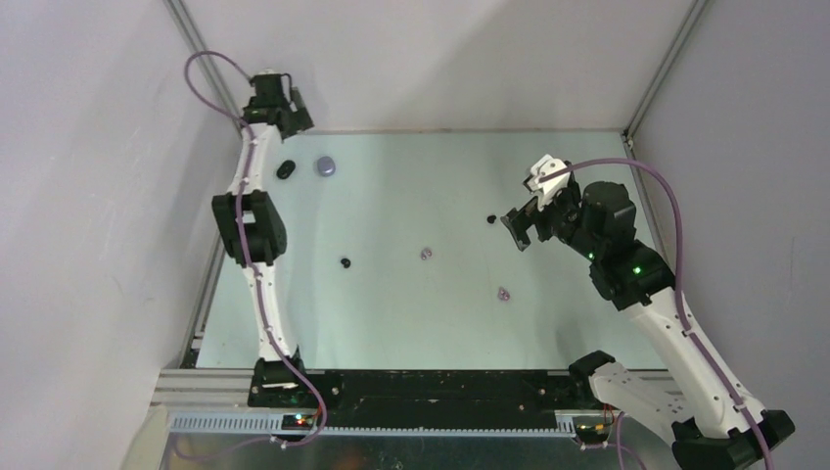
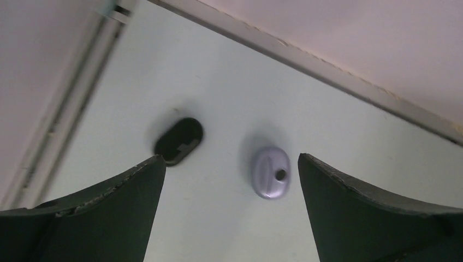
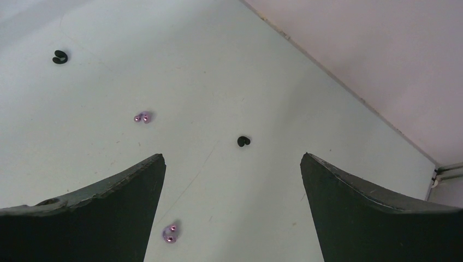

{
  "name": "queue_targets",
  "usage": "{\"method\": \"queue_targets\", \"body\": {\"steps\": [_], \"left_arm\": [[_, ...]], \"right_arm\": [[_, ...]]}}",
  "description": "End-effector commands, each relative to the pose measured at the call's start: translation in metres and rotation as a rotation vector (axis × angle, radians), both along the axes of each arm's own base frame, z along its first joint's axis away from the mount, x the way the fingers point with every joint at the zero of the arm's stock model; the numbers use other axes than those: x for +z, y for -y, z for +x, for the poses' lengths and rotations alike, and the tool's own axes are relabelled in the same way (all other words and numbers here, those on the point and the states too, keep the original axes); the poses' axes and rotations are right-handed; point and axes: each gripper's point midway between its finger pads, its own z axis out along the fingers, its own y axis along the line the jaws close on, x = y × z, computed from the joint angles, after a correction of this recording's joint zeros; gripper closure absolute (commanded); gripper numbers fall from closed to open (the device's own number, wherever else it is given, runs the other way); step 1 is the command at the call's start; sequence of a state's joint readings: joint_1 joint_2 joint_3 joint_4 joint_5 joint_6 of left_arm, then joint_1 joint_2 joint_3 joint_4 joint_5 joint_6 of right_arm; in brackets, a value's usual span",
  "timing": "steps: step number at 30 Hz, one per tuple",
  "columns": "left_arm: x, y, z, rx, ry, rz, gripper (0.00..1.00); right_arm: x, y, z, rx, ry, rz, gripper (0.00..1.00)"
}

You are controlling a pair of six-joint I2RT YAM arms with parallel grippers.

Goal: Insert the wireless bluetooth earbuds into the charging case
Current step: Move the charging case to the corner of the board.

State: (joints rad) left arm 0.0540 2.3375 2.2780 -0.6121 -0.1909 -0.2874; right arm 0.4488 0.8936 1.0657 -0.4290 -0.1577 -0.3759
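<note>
Two small oval charging cases lie near the far left corner, one black (image 1: 285, 168) (image 2: 178, 141) and one lilac (image 1: 325, 165) (image 2: 270, 172). My left gripper (image 1: 292, 116) (image 2: 229, 158) hangs open above them with nothing between its fingers; the lilac case sits just inside its right finger. Several tiny earbuds are scattered mid-table: black ones (image 1: 345, 262) (image 1: 489, 218) and lilac ones (image 1: 425, 254) (image 1: 503, 293). My right gripper (image 1: 522, 217) (image 3: 232, 157) is open and empty, raised beside the right-hand black bud (image 3: 243, 141). A lilac bud (image 3: 170, 233) lies by its left finger.
The pale green table (image 1: 411, 323) is boxed in by grey walls at the back and both sides, with metal rails along its edges (image 2: 65, 109). Farther off in the right wrist view lie another lilac bud (image 3: 142, 117) and a black bud (image 3: 60, 57).
</note>
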Motion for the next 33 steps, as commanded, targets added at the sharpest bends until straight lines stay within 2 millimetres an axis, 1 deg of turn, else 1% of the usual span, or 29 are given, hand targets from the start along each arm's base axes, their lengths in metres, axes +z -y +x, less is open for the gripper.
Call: {"method": "queue_targets", "body": {"steps": [1,2,6,11,14,15,16,17,18,19,20,21,22,25,26,29,33], "left_arm": [[0.011,-0.053,-0.005,0.059,0.000,0.008,0.01],[0.006,-0.060,-0.007,0.063,-0.017,0.006,0.01],[-0.011,-0.065,-0.011,0.024,-0.069,0.013,0.01],[-0.033,-0.048,-0.010,-0.080,-0.110,-0.041,0.01],[-0.043,-0.038,-0.009,-0.126,-0.105,-0.152,0.01],[-0.047,-0.042,-0.009,-0.102,-0.103,-0.193,0.01],[-0.047,-0.039,-0.007,-0.110,-0.091,-0.234,0.01],[-0.051,-0.046,-0.007,-0.077,-0.085,-0.277,0.01],[-0.051,-0.045,-0.005,-0.065,-0.070,-0.325,0.01],[-0.057,-0.052,-0.004,-0.046,-0.070,-0.350,0.01],[-0.058,-0.053,-0.002,-0.035,-0.061,-0.386,0.01],[-0.063,-0.061,-0.002,-0.015,-0.060,-0.396,0.01],[-0.065,-0.063,-0.002,-0.002,-0.061,-0.400,0.01],[-0.072,-0.076,-0.005,0.038,-0.073,-0.348,0.01],[-0.070,-0.079,-0.006,0.039,-0.072,-0.331,0.01],[-0.074,-0.086,-0.007,0.062,-0.077,-0.286,0.01],[-0.078,-0.082,-0.003,0.040,-0.069,-0.283,0.01]], "right_arm": [[0.006,-0.005,0.002,0.012,0.021,0.011,0.00],[0.005,-0.005,0.003,0.010,0.018,0.010,0.00],[0.004,-0.004,0.003,0.007,0.017,0.008,0.00],[0.006,-0.001,0.005,-0.008,0.015,0.021,0.00],[0.007,0.002,0.005,-0.015,0.013,0.030,0.00],[0.008,0.003,0.005,-0.018,0.015,0.035,0.00],[0.008,0.004,0.006,-0.021,0.008,0.038,0.00],[0.009,0.004,0.006,-0.021,0.007,0.042,0.00],[0.009,0.004,0.006,-0.022,0.000,0.046,0.00],[0.009,0.005,0.006,-0.022,-0.002,0.047,0.00],[0.009,0.005,0.006,-0.022,-0.007,0.051,0.00],[0.010,0.005,0.006,-0.021,-0.010,0.054,0.00],[0.009,0.006,0.005,-0.019,-0.016,0.060,0.00],[0.012,0.009,0.005,-0.022,-0.027,0.074,0.00],[0.012,0.008,0.004,-0.017,-0.031,0.081,0.00],[0.015,0.010,0.003,-0.015,-0.042,0.097,0.00],[0.016,0.012,0.002,-0.015,-0.053,0.111,0.00]]}}
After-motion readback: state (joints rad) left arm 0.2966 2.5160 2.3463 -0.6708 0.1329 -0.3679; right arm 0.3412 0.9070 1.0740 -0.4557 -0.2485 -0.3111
